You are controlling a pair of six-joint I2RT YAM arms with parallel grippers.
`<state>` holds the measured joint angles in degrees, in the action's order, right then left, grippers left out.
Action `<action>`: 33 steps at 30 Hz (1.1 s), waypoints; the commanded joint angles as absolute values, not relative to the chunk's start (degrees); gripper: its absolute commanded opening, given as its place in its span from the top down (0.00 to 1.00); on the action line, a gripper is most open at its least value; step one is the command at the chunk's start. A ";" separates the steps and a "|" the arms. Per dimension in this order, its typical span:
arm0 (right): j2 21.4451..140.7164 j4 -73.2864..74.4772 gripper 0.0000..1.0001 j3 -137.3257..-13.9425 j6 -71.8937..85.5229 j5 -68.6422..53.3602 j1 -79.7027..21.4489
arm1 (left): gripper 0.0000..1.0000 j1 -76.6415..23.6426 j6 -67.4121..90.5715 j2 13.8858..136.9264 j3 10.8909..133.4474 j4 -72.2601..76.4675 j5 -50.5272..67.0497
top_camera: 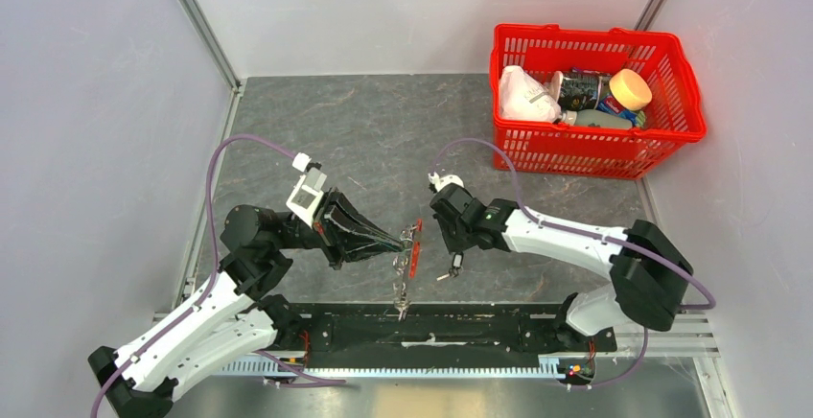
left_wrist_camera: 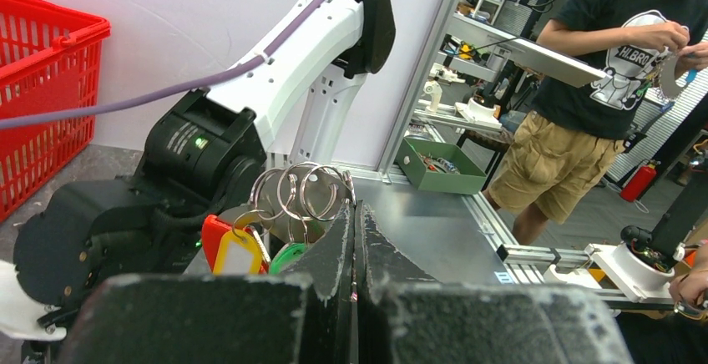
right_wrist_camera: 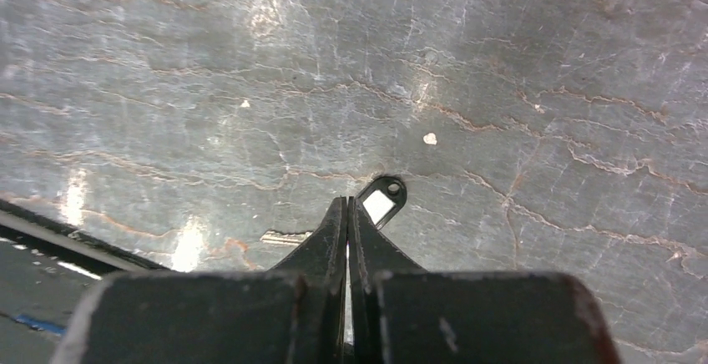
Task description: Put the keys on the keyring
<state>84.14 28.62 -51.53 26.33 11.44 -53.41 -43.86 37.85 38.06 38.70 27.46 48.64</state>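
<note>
Left wrist view: keyring [left_wrist_camera: 302, 193] is clamped at tips of left gripper [left_wrist_camera: 354, 222], jaws pressed together on it, held aloft between arms. Ring best held steady, split turned toward incoming key. Look: overlapping steel loops, red tag [left_wrist_camera: 232, 251] and green-headed key [left_wrist_camera: 288, 257] hung below. Further out, right gripper [right_wrist_camera: 347, 207] is closed at table [right_wrist_camera: 543, 88] by black tag [right_wrist_camera: 382, 201]; any pinch cannot be told. Loose key [right_wrist_camera: 284, 236] is left beside.

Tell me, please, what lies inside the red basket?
A white pouch, a tan round lid, a grey bottle and a dark can show. Whatever lies beneath them is covered.
</note>
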 commanded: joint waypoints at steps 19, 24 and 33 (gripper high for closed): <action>69.14 28.02 0.44 -40.89 36.50 4.37 -53.75 | 0.98 -44.12 35.62 36.74 40.03 28.91 48.69; 68.18 24.44 0.43 -37.48 35.31 3.42 -53.46 | 0.98 -44.11 35.46 36.66 39.92 28.81 48.69; 67.89 14.74 0.44 -30.69 34.31 -3.39 -49.42 | 0.98 -44.12 35.43 36.65 39.86 28.81 48.84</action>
